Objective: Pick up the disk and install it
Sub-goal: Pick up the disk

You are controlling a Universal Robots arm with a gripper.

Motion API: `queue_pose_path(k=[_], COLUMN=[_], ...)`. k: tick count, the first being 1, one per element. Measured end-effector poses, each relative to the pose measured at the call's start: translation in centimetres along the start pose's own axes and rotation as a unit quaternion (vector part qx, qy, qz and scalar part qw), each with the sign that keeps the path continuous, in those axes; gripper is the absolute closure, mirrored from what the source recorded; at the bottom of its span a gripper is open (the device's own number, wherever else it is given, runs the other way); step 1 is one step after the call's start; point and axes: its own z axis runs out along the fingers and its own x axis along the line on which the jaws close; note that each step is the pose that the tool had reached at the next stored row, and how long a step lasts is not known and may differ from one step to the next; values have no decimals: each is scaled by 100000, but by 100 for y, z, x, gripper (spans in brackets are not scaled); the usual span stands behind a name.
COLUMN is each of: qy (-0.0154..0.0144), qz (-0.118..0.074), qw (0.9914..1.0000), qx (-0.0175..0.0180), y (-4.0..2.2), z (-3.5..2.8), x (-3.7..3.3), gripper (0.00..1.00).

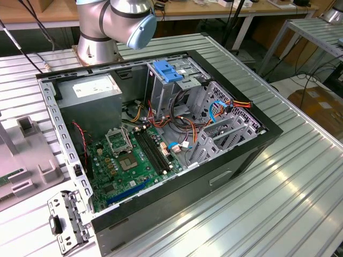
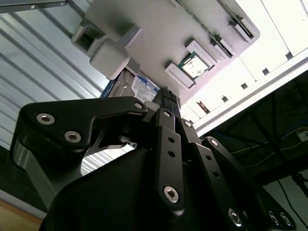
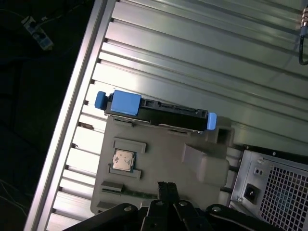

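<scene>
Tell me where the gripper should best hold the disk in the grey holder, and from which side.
Grip the disk across its two flat faces, near the middle of its long edge, probably coming from above. It seems to stand on edge along the grey holder rim, so this thin edge faces up; blue carrier pieces sit at both ends.

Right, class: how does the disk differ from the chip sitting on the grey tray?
The disk is long, dark and blue-edged; the chip is small, square and silvery. The disk stands on edge along one side of the tray; the chip lies flat in a recess. Both rest on the same grey tray.
</scene>
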Motion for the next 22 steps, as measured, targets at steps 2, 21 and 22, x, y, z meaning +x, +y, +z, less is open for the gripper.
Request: queue_pose_path(k=[2,21,22], qy=[6,169,176], qz=[-298,-6894,-7300], qw=[100000,99762,99733], qx=[-9,-167,-177], y=[0,0,0], z=[0,0,0], x=[0,0,0], gripper=[89,89,89])
